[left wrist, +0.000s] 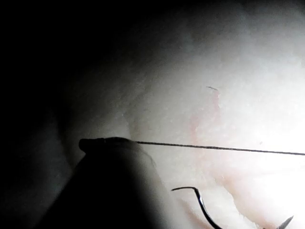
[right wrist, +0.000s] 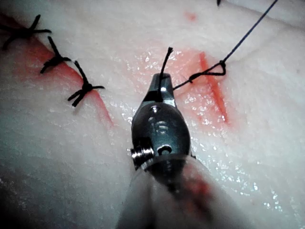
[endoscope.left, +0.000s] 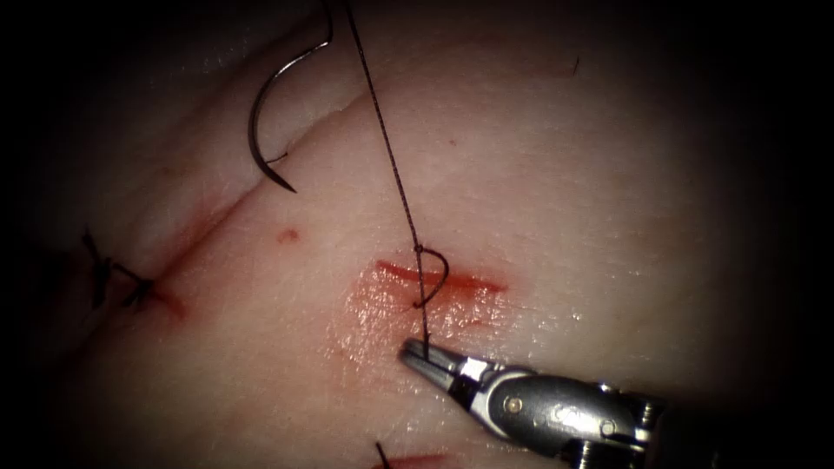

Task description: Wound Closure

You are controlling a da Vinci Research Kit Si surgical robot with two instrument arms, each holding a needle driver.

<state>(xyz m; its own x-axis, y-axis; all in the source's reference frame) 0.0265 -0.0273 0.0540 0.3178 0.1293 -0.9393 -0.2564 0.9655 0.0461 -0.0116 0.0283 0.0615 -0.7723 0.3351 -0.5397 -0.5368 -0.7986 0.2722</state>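
A short red cut (endoscope.left: 452, 280) lies mid-tissue with a loose loop of thread (endoscope.left: 432, 276) through it. My right tool (endoscope.left: 415, 352) sits just below the cut, shut on the thread's short end; that short end (right wrist: 167, 56) pokes past the right tool (right wrist: 161, 85). The long thread (endoscope.left: 387, 148) runs taut from the loop up and away. My left tool (left wrist: 89, 143) is shut on the taut thread (left wrist: 214, 148). The curved needle (endoscope.left: 265, 113) hangs free over the tissue, left of the cut, with its tip (endoscope.left: 289, 188) near the surface. Neither tool holds the needle (left wrist: 202, 205).
Red fluid (endoscope.left: 382, 308) wets the tissue around the cut. A long crease (endoscope.left: 226, 204) runs left of it down to earlier knots with cut ends (endoscope.left: 122, 282); these knots (right wrist: 83, 90) lie in a row. Another cut end (endoscope.left: 382, 453) is at the lower edge.
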